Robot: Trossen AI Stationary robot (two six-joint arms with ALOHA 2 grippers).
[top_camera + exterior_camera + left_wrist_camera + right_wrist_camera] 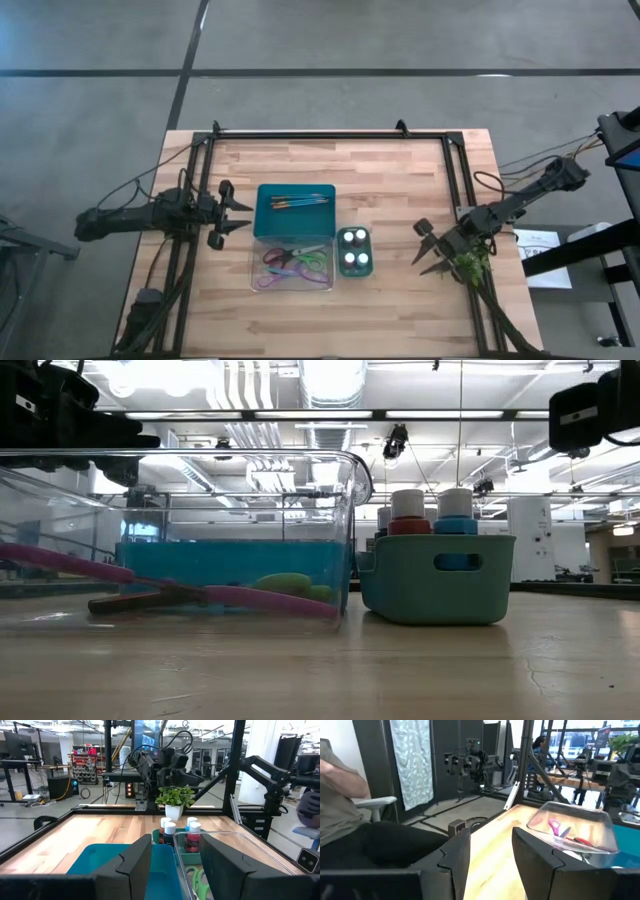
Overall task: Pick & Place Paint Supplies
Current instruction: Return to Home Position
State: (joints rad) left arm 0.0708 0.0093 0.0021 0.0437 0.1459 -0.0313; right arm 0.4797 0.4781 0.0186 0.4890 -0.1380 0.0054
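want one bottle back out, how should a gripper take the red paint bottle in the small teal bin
Probably grip the red paint bottle by its white cap, coming straight down. It stands upright, only cap and shoulder clear the small teal bin, and the other bottles stand close beside it.

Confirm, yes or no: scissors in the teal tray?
No, the scissors lie in the clear bin, next to the teal tray.
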